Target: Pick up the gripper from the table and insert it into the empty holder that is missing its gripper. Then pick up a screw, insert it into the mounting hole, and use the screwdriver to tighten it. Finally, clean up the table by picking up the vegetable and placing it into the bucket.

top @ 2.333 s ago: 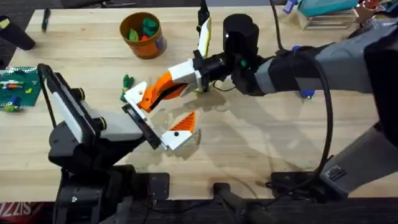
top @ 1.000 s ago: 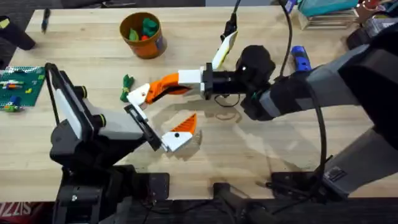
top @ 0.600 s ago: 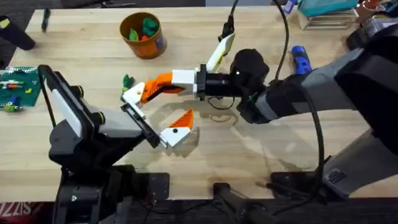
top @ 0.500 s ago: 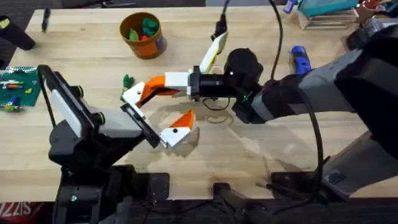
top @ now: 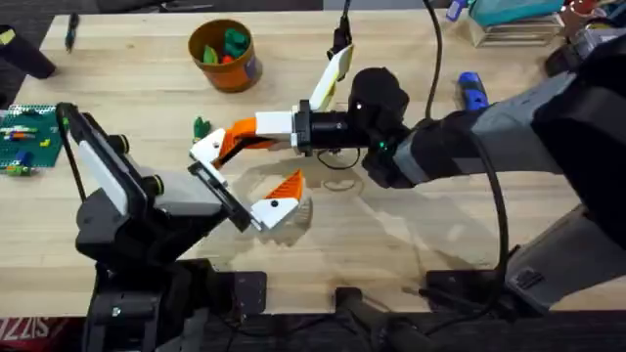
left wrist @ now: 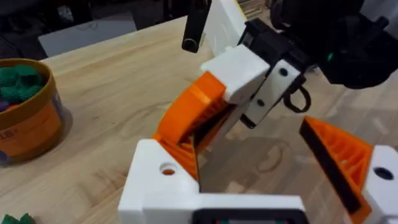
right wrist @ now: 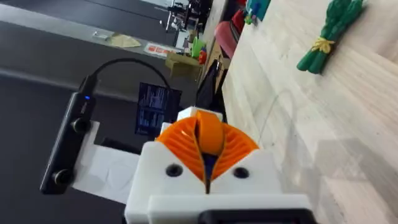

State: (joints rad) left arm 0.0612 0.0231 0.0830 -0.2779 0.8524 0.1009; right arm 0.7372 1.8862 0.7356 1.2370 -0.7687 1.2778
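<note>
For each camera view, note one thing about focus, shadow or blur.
Overhead: soft shadows fall on the table beneath the right hand. Left wrist: the bucket at the edge looks soft, the orange pads sharper. Right wrist: the vegetable is fairly clear, the dark room behind it blurred.

The bucket [top: 223, 56] stands upright at the table's 11 o'clock, round and orange with a blue label, toy pieces inside. The vegetable [top: 201, 128], dark green with a lighter band, lies flat at the bucket's 7 o'clock. The holder [top: 207, 149], a bare white block, sits just at the vegetable's 4 o'clock. The gripper [left wrist: 180, 149], an orange ribbed wedge, is pinched in the right tool [top: 230, 142] and touches the holder. The blue screwdriver [top: 471, 91] lies at 2 o'clock.
</note>
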